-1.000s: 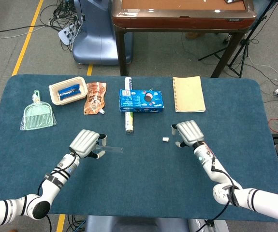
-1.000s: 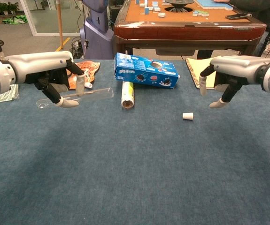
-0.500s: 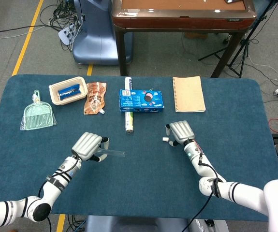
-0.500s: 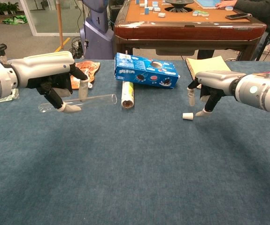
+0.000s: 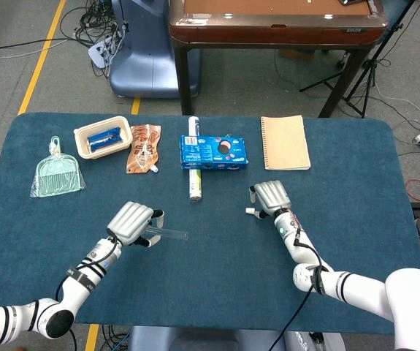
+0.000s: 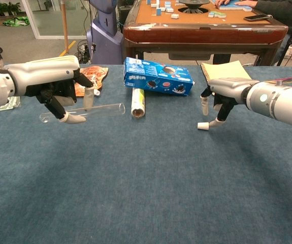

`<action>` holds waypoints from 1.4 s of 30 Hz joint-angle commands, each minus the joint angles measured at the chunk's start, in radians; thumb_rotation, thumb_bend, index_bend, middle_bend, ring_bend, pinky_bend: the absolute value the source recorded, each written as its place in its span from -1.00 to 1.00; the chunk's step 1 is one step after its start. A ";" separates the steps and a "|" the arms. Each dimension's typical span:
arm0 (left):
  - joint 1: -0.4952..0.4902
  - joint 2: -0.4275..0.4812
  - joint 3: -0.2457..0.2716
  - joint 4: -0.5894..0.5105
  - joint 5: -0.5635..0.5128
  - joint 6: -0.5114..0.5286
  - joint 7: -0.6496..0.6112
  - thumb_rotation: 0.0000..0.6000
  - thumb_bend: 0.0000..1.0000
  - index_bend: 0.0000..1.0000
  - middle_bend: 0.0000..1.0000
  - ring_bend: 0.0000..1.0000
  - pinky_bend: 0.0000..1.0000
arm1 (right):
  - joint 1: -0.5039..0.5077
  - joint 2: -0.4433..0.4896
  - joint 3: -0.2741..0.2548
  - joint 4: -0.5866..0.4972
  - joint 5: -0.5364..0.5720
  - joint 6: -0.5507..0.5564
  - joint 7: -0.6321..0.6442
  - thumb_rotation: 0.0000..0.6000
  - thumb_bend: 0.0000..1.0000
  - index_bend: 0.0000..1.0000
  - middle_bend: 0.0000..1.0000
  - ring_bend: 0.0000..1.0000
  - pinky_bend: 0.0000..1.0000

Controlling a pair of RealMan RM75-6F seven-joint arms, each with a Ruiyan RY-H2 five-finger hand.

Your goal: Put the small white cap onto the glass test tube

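Observation:
My left hand (image 5: 131,221) (image 6: 59,84) holds the clear glass test tube (image 5: 169,232) (image 6: 92,112) roughly level above the table, open end pointing toward the middle. The small white cap (image 5: 250,210) (image 6: 202,126) lies on the blue cloth. My right hand (image 5: 270,197) (image 6: 227,94) hovers just over and to the right of it. A finger hangs above the cap, and the thumb tip is right beside it, touching or nearly so. The fingers are apart and the cap is not lifted.
Along the back of the table lie a green dustpan (image 5: 56,175), a white tray (image 5: 102,137), a snack pouch (image 5: 144,148), a white roll (image 5: 193,168), a blue cookie box (image 5: 212,152) and a notebook (image 5: 285,142). A wooden table (image 6: 201,28) stands behind.
My right hand has moved left and down until its fingers reach the cap. My left hand has shifted slightly right with the test tube.

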 commanded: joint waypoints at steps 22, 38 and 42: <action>-0.005 -0.005 0.004 0.009 -0.005 -0.013 -0.014 1.00 -0.48 0.21 1.00 1.00 1.00 | 0.037 -0.067 0.006 0.078 -0.021 -0.010 0.017 1.00 -0.59 0.05 0.94 1.00 1.00; -0.001 0.005 0.005 0.001 -0.003 -0.008 -0.020 1.00 -0.48 0.22 1.00 1.00 1.00 | 0.064 -0.062 0.025 0.045 -0.020 0.006 -0.006 1.00 -0.59 0.05 0.94 1.00 1.00; -0.001 0.006 0.006 0.002 -0.002 -0.009 -0.022 1.00 -0.48 0.22 1.00 1.00 1.00 | 0.051 -0.036 0.020 0.008 -0.022 0.019 -0.004 1.00 -0.59 0.05 0.94 1.00 1.00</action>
